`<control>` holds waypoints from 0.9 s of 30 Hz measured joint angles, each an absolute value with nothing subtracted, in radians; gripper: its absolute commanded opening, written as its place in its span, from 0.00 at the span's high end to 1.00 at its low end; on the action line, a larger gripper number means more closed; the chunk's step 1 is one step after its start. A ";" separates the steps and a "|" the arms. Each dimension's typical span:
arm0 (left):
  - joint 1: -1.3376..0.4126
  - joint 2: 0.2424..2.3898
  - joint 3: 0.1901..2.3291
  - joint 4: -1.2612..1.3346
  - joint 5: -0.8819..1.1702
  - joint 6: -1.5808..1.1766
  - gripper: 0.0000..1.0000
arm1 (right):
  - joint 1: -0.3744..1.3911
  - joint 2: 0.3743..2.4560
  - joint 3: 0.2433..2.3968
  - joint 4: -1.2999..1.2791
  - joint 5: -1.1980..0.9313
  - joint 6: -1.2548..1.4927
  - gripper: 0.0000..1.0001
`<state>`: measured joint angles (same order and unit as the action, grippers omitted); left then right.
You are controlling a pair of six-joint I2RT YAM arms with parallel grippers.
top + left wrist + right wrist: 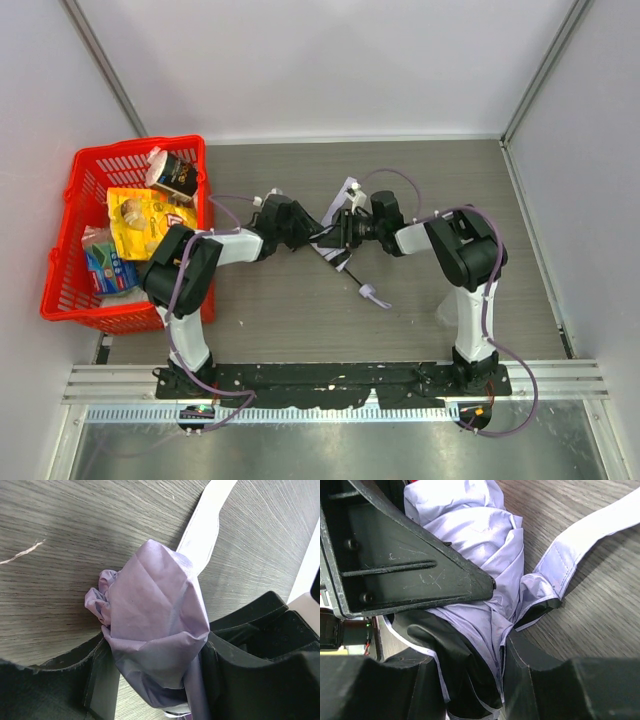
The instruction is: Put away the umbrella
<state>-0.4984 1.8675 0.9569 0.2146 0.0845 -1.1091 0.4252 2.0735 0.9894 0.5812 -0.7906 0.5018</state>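
Looking down at the umbrella (pixel 328 243), lying near the middle of the table (pixel 450 190), right between the two arms. Folded down and all scrunched up. Showing pale purple cloth in a bunch at the far end. Sticking out toward the near edge, a thin black shaft (pixel 345 268). Ending in a small handle (pixel 368 291) with a little loop, flat on the wood. Poking out on the far side, a long white band (pixel 350 188).

Reaching in from the left, the left gripper (pixel 300 228). Up close, showing fingers (pixel 90 680) set apart, with a fat lump of cloth between them. Touching the cloth on both sides. Squeezing it or only resting on it? Squeezing it.

Reaching in from the right, the right gripper (pixel 342 228), nose to nose with the other one. Up close, showing fingers (pixel 545 680) close together. Pinching a fold of purple and black cloth. Pressed on the same bunch just beside them, one black finger of the left gripper.

Sitting at the left edge, a red basket (pixel 65 230). Holding a yellow bag and other packs. Well apart from the umbrella.
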 measured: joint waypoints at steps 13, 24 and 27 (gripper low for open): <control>-0.491 1.870 0.925 0.281 0.126 -1.082 1.00 | 0.410 1.804 1.033 0.077 -0.565 0.335 0.20; -0.488 1.870 0.913 0.304 0.140 -1.083 1.00 | 0.715 1.729 1.069 0.057 -0.147 0.018 0.18; -0.487 1.871 0.914 0.303 0.144 -1.083 1.00 | 0.811 1.779 1.084 0.070 0.040 -0.086 0.20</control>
